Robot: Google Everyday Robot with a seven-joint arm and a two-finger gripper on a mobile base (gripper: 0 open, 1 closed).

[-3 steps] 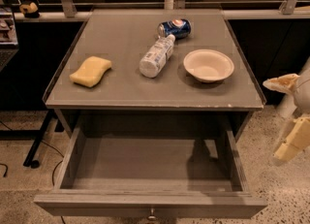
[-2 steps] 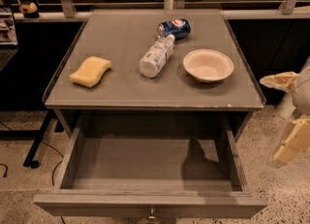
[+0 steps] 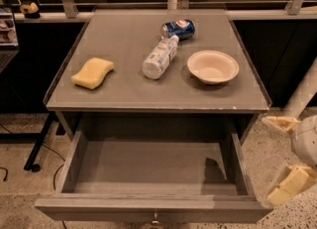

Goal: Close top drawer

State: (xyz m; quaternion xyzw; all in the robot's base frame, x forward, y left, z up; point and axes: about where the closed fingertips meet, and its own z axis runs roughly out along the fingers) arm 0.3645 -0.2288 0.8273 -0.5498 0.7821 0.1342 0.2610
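The top drawer (image 3: pixel 148 208) of the grey table is pulled far out toward me and its deep box is empty. Its small round metal knob (image 3: pixel 155 219) shows at the bottom edge of the front panel. My gripper (image 3: pixel 283 154) hangs at the right edge of the view, just outside the drawer's right side wall and near its front corner. Its two cream fingers (image 3: pixel 279 123) are spread apart, with nothing between them. It does not touch the drawer.
On the table top (image 3: pixel 124 91) lie a yellow sponge (image 3: pixel 92 72), a tipped plastic bottle (image 3: pixel 160 57), a blue can (image 3: pixel 178 28) and a white bowl (image 3: pixel 213 66). A black stand leg and cables (image 3: pixel 37 146) are on the floor at left.
My gripper has moved down in the view, from beside the table top's right edge to beside the drawer's front right corner. The drawer and the table-top objects have not moved.
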